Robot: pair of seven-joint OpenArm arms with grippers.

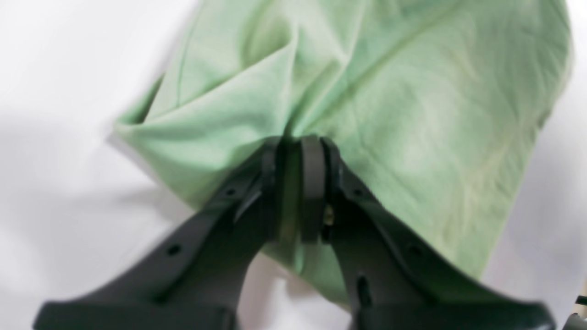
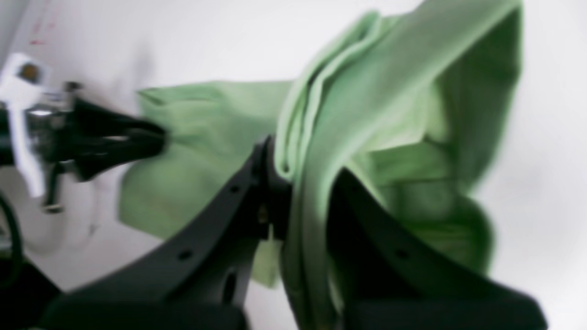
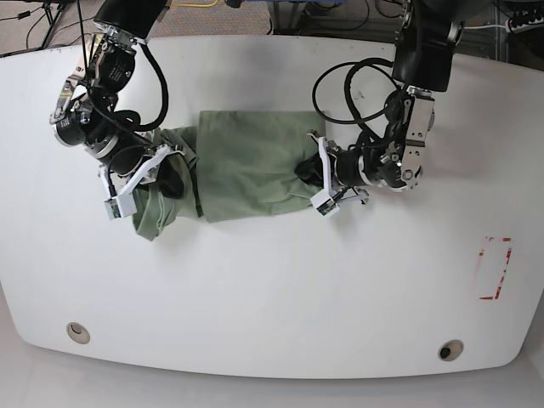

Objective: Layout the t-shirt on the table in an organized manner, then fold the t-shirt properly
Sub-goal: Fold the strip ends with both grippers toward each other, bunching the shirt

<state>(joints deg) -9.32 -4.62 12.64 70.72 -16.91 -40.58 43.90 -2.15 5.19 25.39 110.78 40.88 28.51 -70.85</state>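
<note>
The sage-green t-shirt (image 3: 246,161) lies bunched lengthwise on the white table (image 3: 272,289). In the base view my left gripper (image 3: 304,168) sits at the cloth's right end, and my right gripper (image 3: 174,181) at its left end, where the fabric is heaped. The left wrist view shows the left gripper (image 1: 300,146) shut on a pinch of the t-shirt (image 1: 390,91), folds radiating from it. In the right wrist view the right gripper (image 2: 305,172) is shut on a thick fold of t-shirt (image 2: 390,91), which hangs lifted; the left gripper (image 2: 137,137) shows beyond.
Two round grommet holes (image 3: 78,331) (image 3: 450,349) sit near the table's front edge. A red-outlined rectangle (image 3: 495,269) marks the right side. Cables loop above the left arm (image 3: 340,85), and floor clutter lies past the far edge.
</note>
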